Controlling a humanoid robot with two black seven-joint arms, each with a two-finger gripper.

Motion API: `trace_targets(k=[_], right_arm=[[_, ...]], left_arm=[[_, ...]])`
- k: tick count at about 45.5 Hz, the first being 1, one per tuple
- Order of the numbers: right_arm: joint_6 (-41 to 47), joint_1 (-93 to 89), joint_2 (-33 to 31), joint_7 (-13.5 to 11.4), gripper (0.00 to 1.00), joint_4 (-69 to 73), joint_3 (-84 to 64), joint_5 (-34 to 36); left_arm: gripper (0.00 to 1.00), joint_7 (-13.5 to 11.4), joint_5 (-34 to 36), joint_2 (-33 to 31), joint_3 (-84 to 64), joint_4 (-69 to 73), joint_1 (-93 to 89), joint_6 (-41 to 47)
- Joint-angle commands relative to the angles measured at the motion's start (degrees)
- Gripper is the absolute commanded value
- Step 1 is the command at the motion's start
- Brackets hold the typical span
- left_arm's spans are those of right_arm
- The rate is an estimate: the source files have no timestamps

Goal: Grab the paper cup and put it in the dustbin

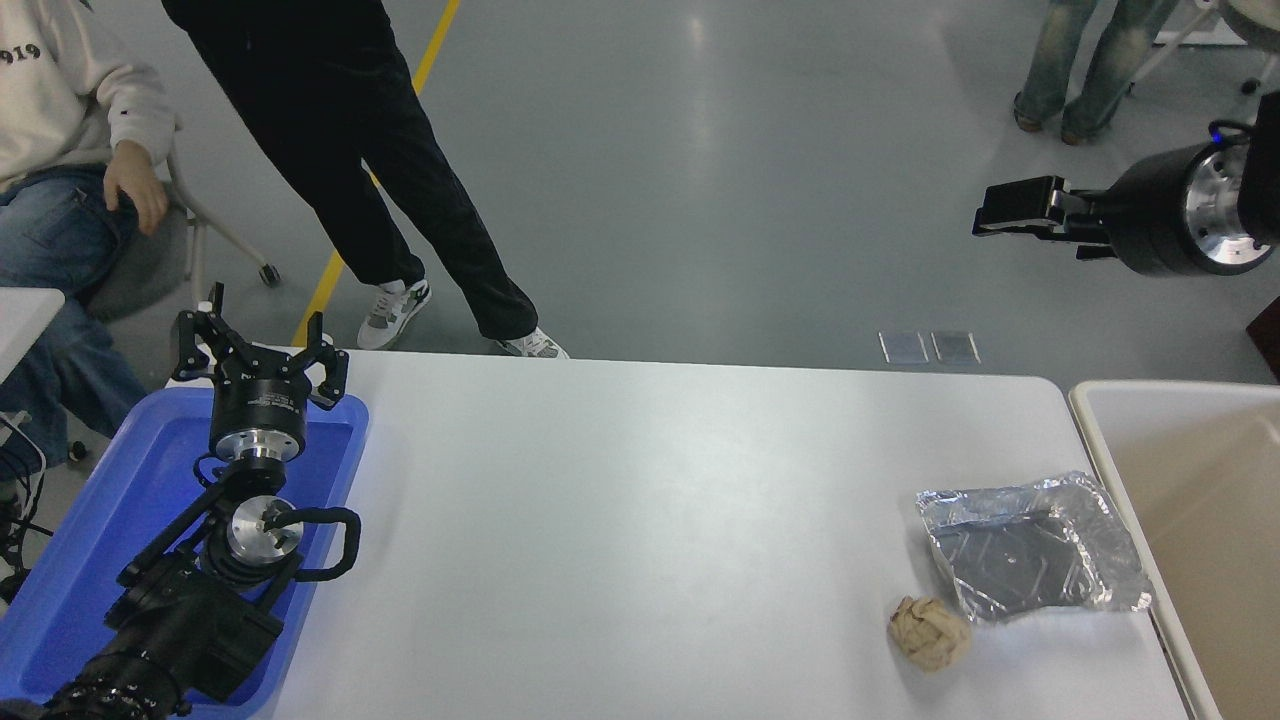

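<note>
No paper cup shows anywhere in the head view. The dustbin (1170, 392), a large beige bin with a pale rounded rim, stands against the table's right end and is cut off by the picture's edge. My right gripper (1000, 215) reaches in from the right edge, held high and pointing left, beyond the table's far right corner and above the bin's far side. It is seen side-on and carries nothing visible. My left gripper (255, 345) is parked open over the far end of a blue tray (90, 540) at the lower left.
A crinkled silver foil tray (1030, 548) lies near the table's right end beside the bin. A crumpled brown paper ball (928, 632) sits just in front of it. One person stands at the far left side and another sits at the far left.
</note>
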Motion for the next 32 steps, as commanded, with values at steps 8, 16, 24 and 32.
trace_targets(k=[8, 16, 24, 32], right_arm=[[10.36, 1.87, 8.91, 0.09, 1.00, 6.66, -0.52, 3.17], [17.04, 1.77, 8.38, 0.09, 1.00, 6.91, -0.52, 4.32], [25.47, 2.22, 6.80, 0.09, 1.00, 6.91, -0.43, 4.58], [26.71, 2.57, 7.41, 0.09, 1.00, 6.32, -0.35, 4.85]], left_arm=[[0.99, -0.02, 0.07, -0.01, 0.00, 0.00, 0.00, 0.00], [0.99, -0.02, -0.02, -0.01, 0.00, 0.00, 0.00, 0.00], [0.99, -0.02, -0.01, -0.01, 0.00, 0.00, 0.00, 0.00], [0.99, 0.06, -0.02, -0.01, 0.00, 0.00, 0.00, 0.00]])
